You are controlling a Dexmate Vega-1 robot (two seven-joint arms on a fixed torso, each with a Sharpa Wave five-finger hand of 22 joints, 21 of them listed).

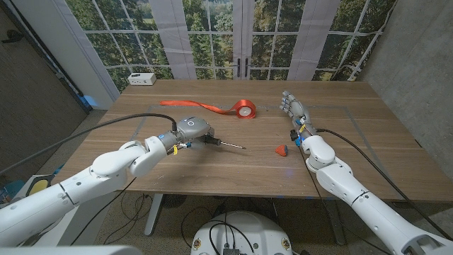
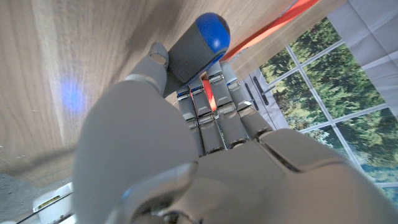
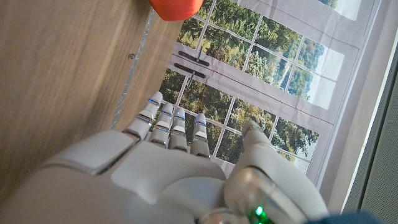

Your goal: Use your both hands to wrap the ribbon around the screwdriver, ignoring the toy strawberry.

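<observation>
left robot hand [image 1: 192, 130] around screwdriver [image 1: 225, 144] handle

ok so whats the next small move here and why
Probably the right robot hand should reach left toward the ribbon. The left robot hand already grips the screwdriver, shaft pointing toward the table's middle, while the right one is open and holds nothing. The ribbon lies unwrapped beyond the screwdriver; the toy strawberry can stay put.

Your room, seen past the wooden bench [image 1: 382, 134]

You face tall paned windows [image 1: 212, 32] full of green trees; a grey wall [image 1: 417, 57] stands to your right, white curtain panels [image 1: 170, 28] between.
</observation>
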